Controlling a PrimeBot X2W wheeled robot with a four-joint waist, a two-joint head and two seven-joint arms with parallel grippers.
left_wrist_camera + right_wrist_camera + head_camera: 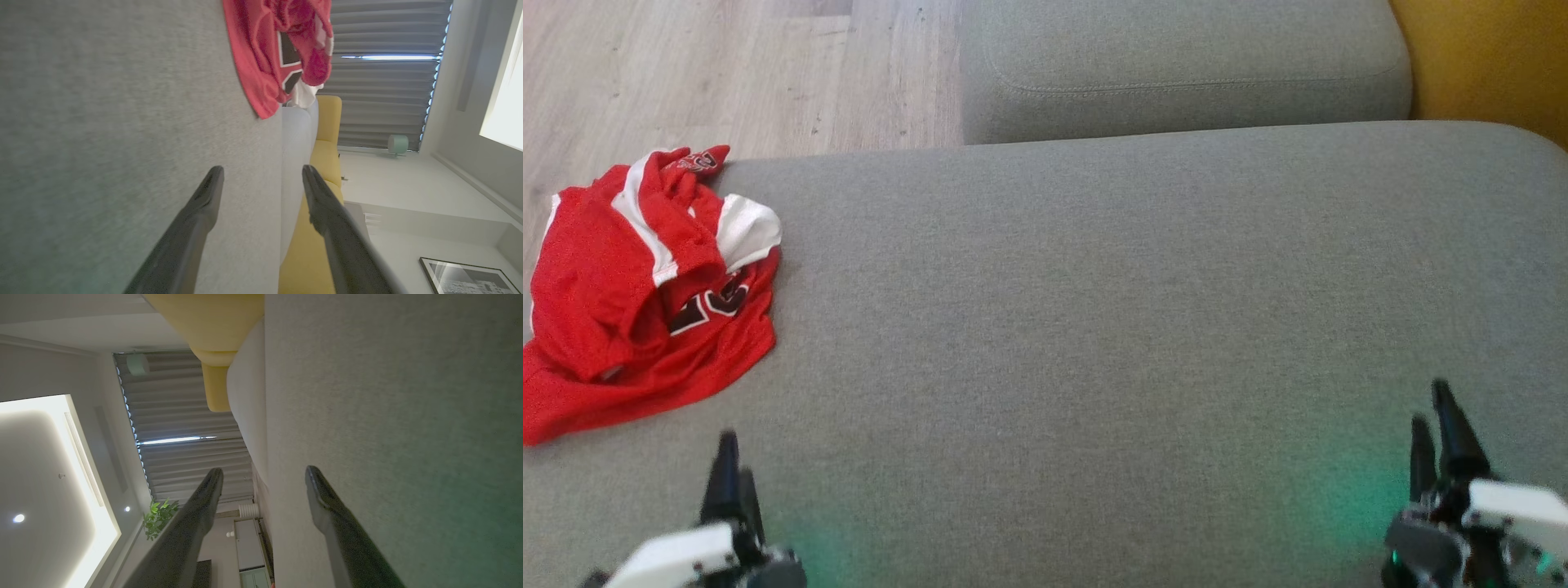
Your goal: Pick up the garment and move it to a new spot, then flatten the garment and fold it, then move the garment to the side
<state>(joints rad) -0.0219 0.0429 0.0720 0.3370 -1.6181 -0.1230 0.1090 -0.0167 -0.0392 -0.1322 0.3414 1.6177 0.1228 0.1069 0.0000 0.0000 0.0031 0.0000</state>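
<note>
Head view gave me the wide grey cushion (1094,286) running out ahead of both pairs of fingers, with a second grey cushion (1176,73) beyond their tips. A yellow seat (1486,57) lay past the right pair and wood floor (686,65) past the left.

The garment (645,278), a red jersey with white panels and dark numerals, lay crumpled on the cushion's corner. It was ahead of the left gripper (737,457) and a little outboard of it, well apart from the tips. It was far across from the right gripper (1429,403).

The left wrist view caught the jersey beyond its fingertips and added grey blinds (384,81) and a framed picture (466,277). The right wrist view added a potted plant (159,518) beside one finger.

In the head view the left pair sat almost edge-on, so I went by the wrist cameras. Both pairs stood spread wide with bare cushion between them, released and grasping nothing. I saw no contact with the jersey.
</note>
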